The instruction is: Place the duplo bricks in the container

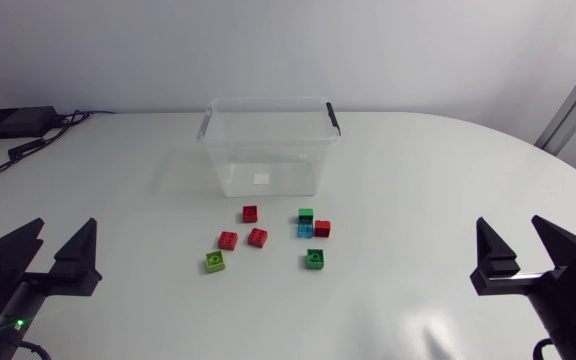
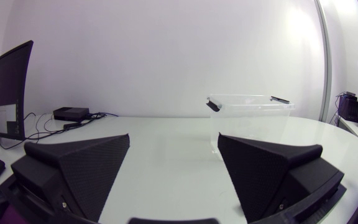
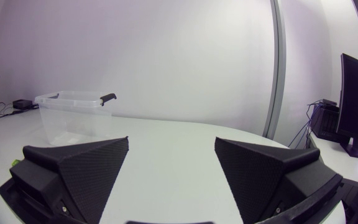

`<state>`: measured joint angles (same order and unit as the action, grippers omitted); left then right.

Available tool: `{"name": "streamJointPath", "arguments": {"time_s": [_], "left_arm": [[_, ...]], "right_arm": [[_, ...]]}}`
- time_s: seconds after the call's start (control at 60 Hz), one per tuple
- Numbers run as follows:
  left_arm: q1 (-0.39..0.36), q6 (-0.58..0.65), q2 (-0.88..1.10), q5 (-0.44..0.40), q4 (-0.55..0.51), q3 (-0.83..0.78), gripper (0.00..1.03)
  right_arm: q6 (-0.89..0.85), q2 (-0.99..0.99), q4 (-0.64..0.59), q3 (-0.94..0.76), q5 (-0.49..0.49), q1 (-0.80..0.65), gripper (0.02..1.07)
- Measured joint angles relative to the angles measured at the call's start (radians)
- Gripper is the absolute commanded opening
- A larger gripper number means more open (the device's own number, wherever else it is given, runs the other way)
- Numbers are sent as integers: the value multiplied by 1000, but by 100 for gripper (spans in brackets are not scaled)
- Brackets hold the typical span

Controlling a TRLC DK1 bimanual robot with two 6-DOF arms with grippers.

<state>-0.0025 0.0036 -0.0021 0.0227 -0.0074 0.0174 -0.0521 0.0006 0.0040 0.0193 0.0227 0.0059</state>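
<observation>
Status entry, both arms parked.

Your left end effector (image 1: 66, 226) is raised at the near left of the desk (image 1: 448, 180). Its fingers are spread wide, with nothing between them. Your right end effector (image 1: 510, 226) mirrors it at the near right, equally wide and holding nothing. Both are well apart from the bricks.

The clear container (image 1: 268, 150) stands upright toward the far middle of the desk. It has no lid, and there is a black handle (image 1: 335, 118) at each end. You can see no brick inside it. Each wrist view shows it ahead of that arm's spread fingers.

You have eight duplo bricks, all on the desk in a loose cluster just in front of the container:
- rear red brick (image 1: 250, 213), nearest the container wall
- dark green brick (image 1: 306, 215), touching the blue brick (image 1: 305, 231) in front of it
- right red brick (image 1: 322, 228), against the blue brick's side
- middle red brick (image 1: 259, 237) and left red brick (image 1: 228, 240), close together but apart
- lime brick (image 1: 215, 262), just in front of the left red brick
- front green brick (image 1: 315, 259), alone, in front of the blue brick
</observation>
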Motion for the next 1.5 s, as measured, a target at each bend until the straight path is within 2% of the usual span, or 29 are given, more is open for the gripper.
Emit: {"name": "streamJointPath", "arguments": {"time_s": [0.5,0.65,0.867,1.067,1.15,1.267,1.367,1.5], "left_arm": [[0,0,0,0,-2,2,99],[-8,0,19,0,-120,122,97],[-46,0,284,0,-237,401,96],[-111,8,679,-4,-345,571,96],[-129,55,854,-5,-363,625,93],[-172,253,1067,-13,-369,694,92],[-197,378,1201,-83,-380,722,93],[-215,527,1329,-166,-388,726,93]], "right_arm": [[0,0,0,0,-1,11,102],[0,0,-1,17,0,40,102],[13,154,0,167,5,65,102],[42,327,0,262,4,80,102],[50,372,0,281,3,93,102],[53,460,-1,312,-14,98,102],[56,558,-6,338,-43,95,102],[84,665,-59,369,-158,50,102]]}}
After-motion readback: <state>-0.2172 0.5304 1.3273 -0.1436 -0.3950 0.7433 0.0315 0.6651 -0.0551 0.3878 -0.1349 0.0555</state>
